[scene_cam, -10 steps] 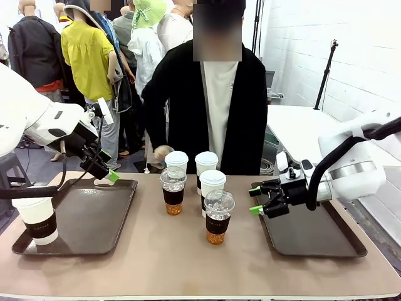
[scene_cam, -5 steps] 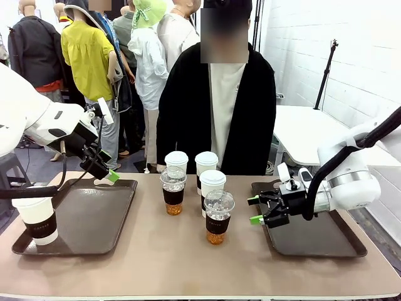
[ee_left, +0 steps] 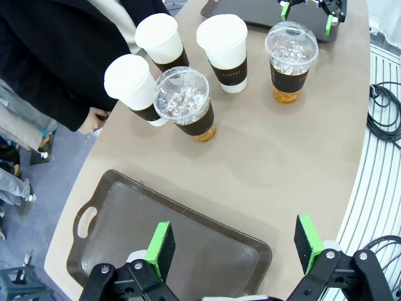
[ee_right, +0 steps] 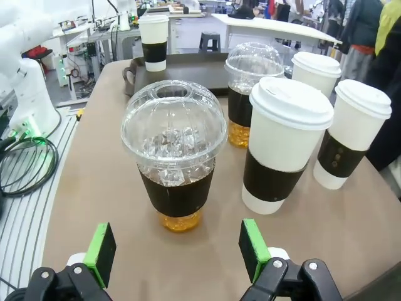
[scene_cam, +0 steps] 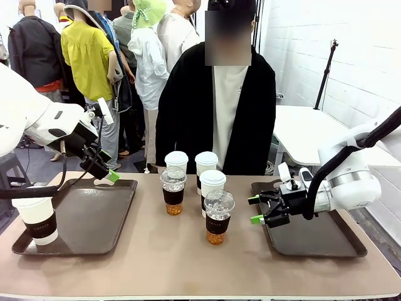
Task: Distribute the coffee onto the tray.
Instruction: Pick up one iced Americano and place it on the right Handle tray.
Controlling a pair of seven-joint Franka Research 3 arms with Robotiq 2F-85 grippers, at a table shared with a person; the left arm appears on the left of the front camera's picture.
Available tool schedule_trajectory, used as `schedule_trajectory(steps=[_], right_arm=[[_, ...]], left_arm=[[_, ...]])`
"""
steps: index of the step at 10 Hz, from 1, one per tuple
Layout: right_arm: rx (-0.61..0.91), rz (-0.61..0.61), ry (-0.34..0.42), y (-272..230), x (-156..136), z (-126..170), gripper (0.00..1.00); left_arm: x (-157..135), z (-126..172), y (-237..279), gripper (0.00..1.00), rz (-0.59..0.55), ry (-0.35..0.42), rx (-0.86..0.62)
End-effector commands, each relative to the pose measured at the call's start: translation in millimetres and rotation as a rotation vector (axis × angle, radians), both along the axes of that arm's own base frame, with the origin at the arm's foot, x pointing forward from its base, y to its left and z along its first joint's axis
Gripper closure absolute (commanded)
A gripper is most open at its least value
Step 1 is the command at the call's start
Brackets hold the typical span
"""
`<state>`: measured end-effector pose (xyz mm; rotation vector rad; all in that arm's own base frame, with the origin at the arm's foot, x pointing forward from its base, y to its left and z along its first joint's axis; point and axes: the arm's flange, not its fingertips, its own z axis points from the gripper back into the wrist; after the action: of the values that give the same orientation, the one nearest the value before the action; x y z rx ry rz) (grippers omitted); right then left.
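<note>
Five cups stand in a cluster at the table's middle. Three are white lidded paper cups with dark brown sleeves (scene_cam: 212, 186) (ee_left: 224, 50) (ee_right: 286, 141). Two are clear dome-lidded cups of amber drink (scene_cam: 173, 190) (scene_cam: 218, 217). My right gripper (scene_cam: 255, 209) (ee_right: 177, 244) is open, low over the table, facing the nearer dome-lidded cup (ee_right: 174, 153) with a short gap between. My left gripper (scene_cam: 108, 173) (ee_left: 235, 244) hangs open above the far edge of the left tray (scene_cam: 88, 216) (ee_left: 156, 235). One more sleeved white cup (scene_cam: 37, 219) (ee_right: 153, 41) stands on that tray's front left corner.
A second dark tray (scene_cam: 313, 232) lies at the right, under my right arm, with nothing on it. A person in a black jacket (scene_cam: 213, 106) stands at the far side, right behind the cups. Cables (ee_left: 382, 106) run along the floor beside the table.
The person has straightened up and drawn a hand back from the cups. My right gripper has sunk a little. The left arm has not moved.
</note>
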<state>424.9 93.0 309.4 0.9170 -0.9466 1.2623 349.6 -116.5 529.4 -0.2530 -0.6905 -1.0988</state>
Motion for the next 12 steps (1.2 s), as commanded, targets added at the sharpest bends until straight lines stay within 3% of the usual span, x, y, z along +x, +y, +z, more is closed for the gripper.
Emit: schedule_trajectory(steps=[1, 12], right_arm=[[0.038, -0.005, -0.004, 6.5, 4.4, -9.3, 0.0], [0.118, 0.06, 0.0, 54.2, 21.5, -53.4, 0.0]], left_arm=[[1.4, -1.3, 2.5, 0.0, -0.021, 0.002, -0.008], [1.4, -1.3, 2.5, 0.0, -0.021, 0.002, -0.008]])
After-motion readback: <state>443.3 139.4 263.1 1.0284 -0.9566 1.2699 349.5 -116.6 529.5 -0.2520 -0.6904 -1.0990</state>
